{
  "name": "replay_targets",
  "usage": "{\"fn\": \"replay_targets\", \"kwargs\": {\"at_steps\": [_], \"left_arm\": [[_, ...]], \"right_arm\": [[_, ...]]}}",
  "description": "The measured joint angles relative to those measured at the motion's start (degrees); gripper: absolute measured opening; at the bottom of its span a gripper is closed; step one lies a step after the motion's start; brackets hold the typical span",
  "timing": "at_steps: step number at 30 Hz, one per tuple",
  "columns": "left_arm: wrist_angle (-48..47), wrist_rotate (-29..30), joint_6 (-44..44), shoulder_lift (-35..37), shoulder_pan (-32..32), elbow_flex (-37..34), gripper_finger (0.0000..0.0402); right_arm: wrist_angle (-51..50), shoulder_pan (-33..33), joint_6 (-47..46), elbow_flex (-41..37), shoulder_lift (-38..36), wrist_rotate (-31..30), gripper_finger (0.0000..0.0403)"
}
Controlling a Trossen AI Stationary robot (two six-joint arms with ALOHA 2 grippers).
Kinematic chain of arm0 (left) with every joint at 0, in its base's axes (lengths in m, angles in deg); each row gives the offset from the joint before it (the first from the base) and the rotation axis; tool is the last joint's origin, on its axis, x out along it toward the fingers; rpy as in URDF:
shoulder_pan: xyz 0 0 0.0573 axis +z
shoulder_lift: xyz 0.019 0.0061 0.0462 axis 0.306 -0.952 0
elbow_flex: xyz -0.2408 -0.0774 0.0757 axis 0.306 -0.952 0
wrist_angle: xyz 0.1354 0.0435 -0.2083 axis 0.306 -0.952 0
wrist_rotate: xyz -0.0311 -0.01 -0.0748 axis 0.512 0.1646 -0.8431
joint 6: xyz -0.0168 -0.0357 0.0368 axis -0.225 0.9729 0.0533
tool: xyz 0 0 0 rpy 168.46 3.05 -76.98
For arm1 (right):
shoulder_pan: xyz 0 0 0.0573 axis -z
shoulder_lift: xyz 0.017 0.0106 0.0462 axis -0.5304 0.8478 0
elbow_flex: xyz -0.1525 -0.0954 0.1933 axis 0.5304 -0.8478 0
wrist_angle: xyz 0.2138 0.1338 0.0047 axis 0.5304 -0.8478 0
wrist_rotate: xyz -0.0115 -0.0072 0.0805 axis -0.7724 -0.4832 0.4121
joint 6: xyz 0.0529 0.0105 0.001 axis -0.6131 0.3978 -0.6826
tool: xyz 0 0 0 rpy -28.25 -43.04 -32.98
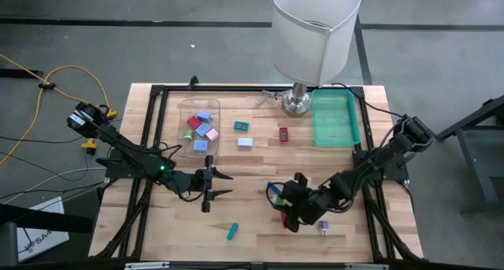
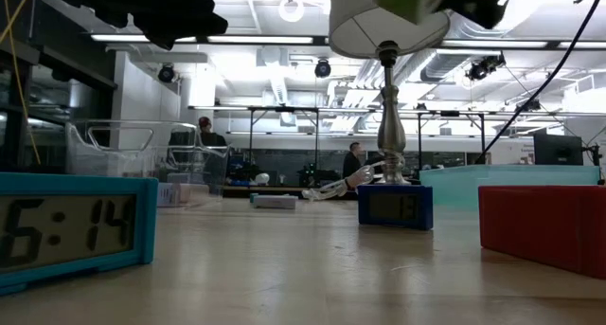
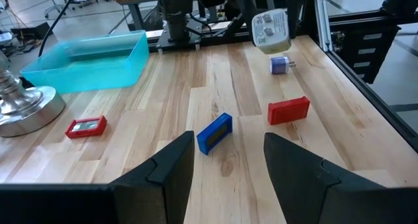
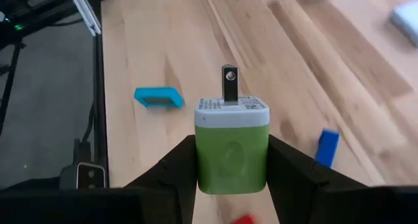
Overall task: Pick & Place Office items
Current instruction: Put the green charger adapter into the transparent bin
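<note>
Closest to my low cam: teal clock (image 2: pixel 71 225) w/ digits showing, big at the near edge; red block (image 2: pixel 542 224) on the other side, dark blue clock (image 2: pixel 395 207) further back by the lamp (image 2: pixel 388 79) stem.

R gripper (image 4: pixel 232 160) is clamped on a green-and-white charger plug (image 4: pixel 231 145), prongs pointing away from the wrist. From overhead I see that gripper (image 1: pixel 293 203) raised over the table front-center, w/ the dark blue clock (image 1: pixel 273 193) just beside it and a small purple-ish plug (image 1: pixel 323 227) near, toward the front-right.

L gripper (image 3: pixel 228 155) hangs w/ fingers apart, nothing between them; overhead it's at (image 1: pixel 214 183), left of center. Past its fingers: dark blue clock (image 3: pixel 215 132), red block (image 3: pixel 288 110), a red clock (image 3: pixel 86 127) near the lamp base.

Rest of the items: clear bin (image 1: pixel 183 112) at back-left holds several bits, light blue, red, pink. Light blue block (image 1: pixel 245 142) and a teal piece (image 1: pixel 242 126) lie on bare wood btwn bin and red clock (image 1: pixel 283 134). Teal clock (image 1: pixel 232 231) sits alone near the front edge. Green tray (image 1: pixel 333 119) at back-right, beside the lamp; can't tell if anything's in it.

Ppl visible far off in the room behind the table (image 1: pixel 260 168).
</note>
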Motion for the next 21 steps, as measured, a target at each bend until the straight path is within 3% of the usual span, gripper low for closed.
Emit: {"fn": "replay_targets", "kwargs": {"at_steps": [13,21], "left_arm": [[1.27,0.00,0.04,0.00,0.00,0.00,0.0177],[10.22,-0.02,5.07,0.02,0.00,0.00,0.0177]], "right_arm": [[11.02,3.38,15.38,0.00,0.00,-0.44,0.0139],[17.16,3.67,24.52,0.00,0.00,-1.82,0.0139]]}}
